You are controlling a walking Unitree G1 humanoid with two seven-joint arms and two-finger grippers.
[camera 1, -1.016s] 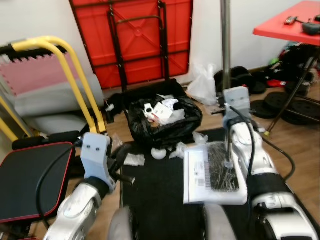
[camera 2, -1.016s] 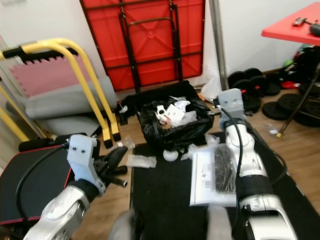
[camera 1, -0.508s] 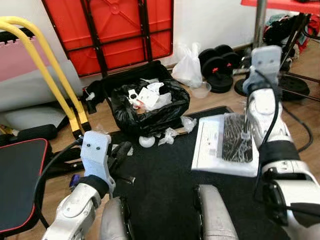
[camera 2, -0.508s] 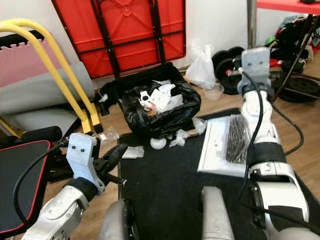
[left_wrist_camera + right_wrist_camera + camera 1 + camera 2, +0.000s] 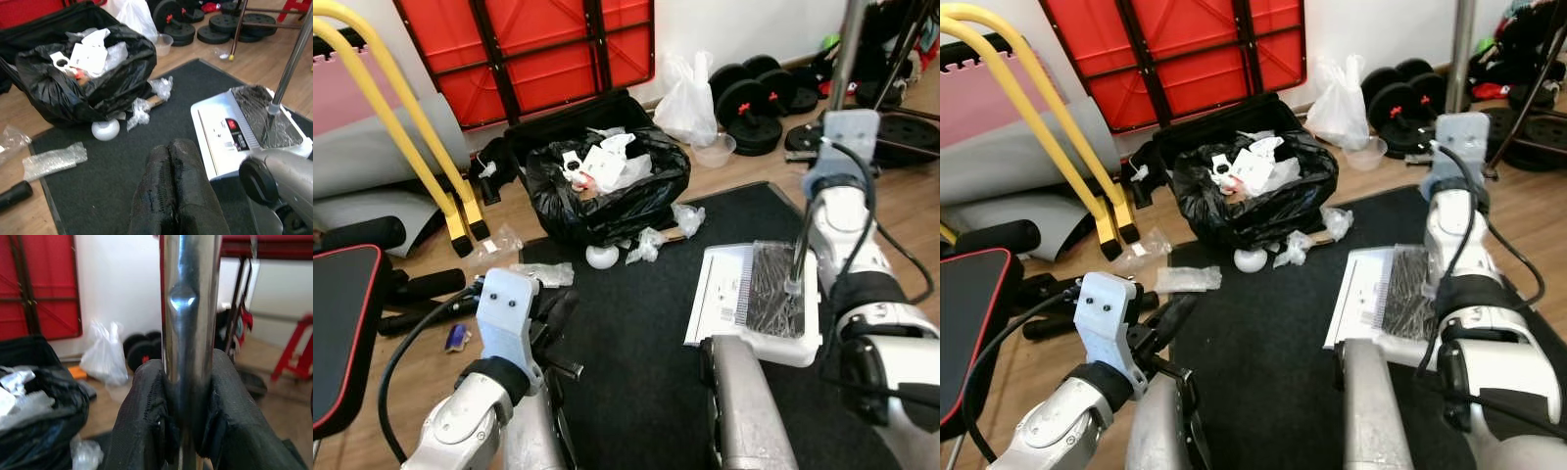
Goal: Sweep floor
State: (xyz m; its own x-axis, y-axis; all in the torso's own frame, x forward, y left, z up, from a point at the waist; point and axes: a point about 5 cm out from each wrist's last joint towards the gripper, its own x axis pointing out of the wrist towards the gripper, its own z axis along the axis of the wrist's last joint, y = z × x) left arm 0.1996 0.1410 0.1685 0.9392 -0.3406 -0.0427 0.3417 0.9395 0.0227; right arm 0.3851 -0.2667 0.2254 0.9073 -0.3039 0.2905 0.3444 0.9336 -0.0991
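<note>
A white floor sweeper [image 5: 754,305] with a dark bristle strip rests on the black mat [image 5: 636,343], to the right of a full black rubbish bag [image 5: 607,191]. My right gripper [image 5: 188,387] is shut on the sweeper's silver pole [image 5: 848,54], high above the head. Crumpled plastic scraps [image 5: 686,217] and a white ball [image 5: 601,257] lie on the mat between bag and sweeper. A strip of bubble wrap [image 5: 536,275] lies at the mat's left edge. My left gripper [image 5: 171,156] is shut on nothing, low over the mat's left side.
A yellow metal frame [image 5: 411,127] and a black bench with red trim [image 5: 337,333] stand on the left. A folded red table [image 5: 558,49] leans on the back wall. A white plastic bag [image 5: 690,93] and black weight plates [image 5: 754,98] lie at the back right.
The whole picture has shifted as the camera dipped and turned. The right gripper keeps its hold on the pole, with the sweeper still beside the bag. The left gripper stays shut.
</note>
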